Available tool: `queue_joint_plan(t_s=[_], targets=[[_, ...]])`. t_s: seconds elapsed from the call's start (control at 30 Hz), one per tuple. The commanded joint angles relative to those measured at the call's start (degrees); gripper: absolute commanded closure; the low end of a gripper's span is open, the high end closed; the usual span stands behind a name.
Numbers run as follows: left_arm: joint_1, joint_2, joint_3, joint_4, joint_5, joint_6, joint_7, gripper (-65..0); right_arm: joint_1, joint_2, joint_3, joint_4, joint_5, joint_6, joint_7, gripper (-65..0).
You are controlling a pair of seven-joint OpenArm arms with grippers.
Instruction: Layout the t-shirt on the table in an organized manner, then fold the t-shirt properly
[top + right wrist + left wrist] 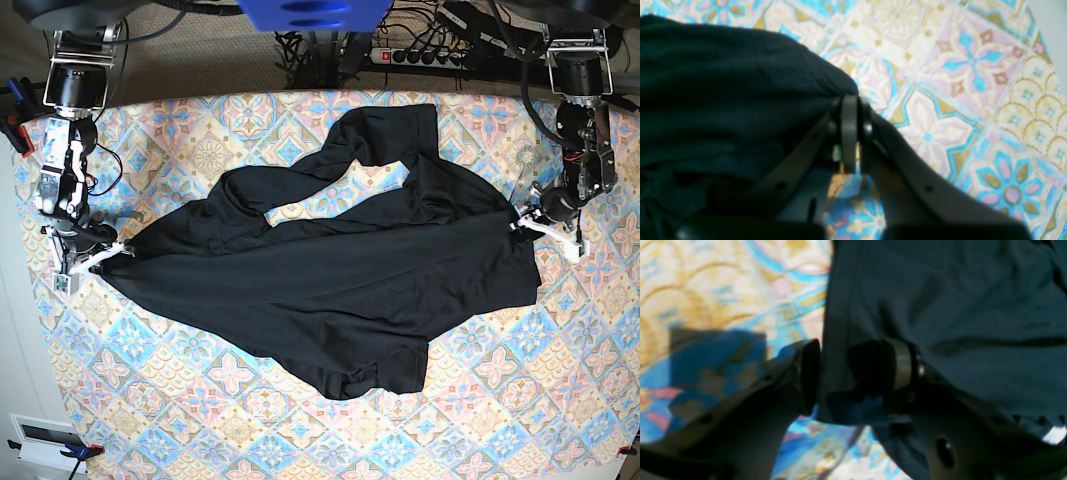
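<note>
The plain black, soft-fabric long-sleeved t-shirt [330, 275] lies spread across the middle of the desk [520, 420], a large rectangular surface under a cloth of pastel blue, pink and yellow floral tiles. It is stretched sideways between the two arms, one corner reaching towards the desk's left edge in the base view and the other towards its right edge.

By my reading the layout stage is only partly done. The body is pulled fairly taut, but the sleeves curl in a loop towards the far edge of the desk, and the hem nearest the front edge is bunched and doubled over. No fold has been made; smoothing the sleeves and hem, then all the folding, is left.

The left claw [848, 373] stands with its jaws apart, one pad over the bare cloth and the other over the shirt, the garment's edge running between them without being pinched. The right claw [855, 133] is closed, its pads pressed together at the shirt's corner; it appears to pinch the fabric there, though the blur makes the contact hard to confirm.

No containers are in view.
</note>
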Motion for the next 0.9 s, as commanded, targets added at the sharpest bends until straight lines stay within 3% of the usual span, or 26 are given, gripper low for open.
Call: queue_joint_plan(t_s=[0.0, 0.23, 0.63, 0.87], targets=[[-0.7, -1.0, 0.7, 0.8, -0.6, -0.2, -0.1, -24.4, 1.5, 1.2, 0.5, 1.2, -0.1, 0.1, 1.3, 0.0], [2.1, -1.2, 1.2, 1.1, -1.1, -0.5, -0.1, 0.0, 1.6, 1.2, 0.5, 0.8, -0.1, 0.1, 1.3, 0.0], [17.1, -0.9, -4.1, 21.2, -1.1, -0.5, -0.1, 0.0, 1.6, 1.2, 0.5, 0.6, -0.1, 0.1, 1.3, 0.0], [20.1, -1.3, 0.4, 18.1, -0.4, -0.5, -0.1, 0.0, 1.6, 1.2, 0.5, 0.6, -0.1, 0.1, 1.3, 0.0]])
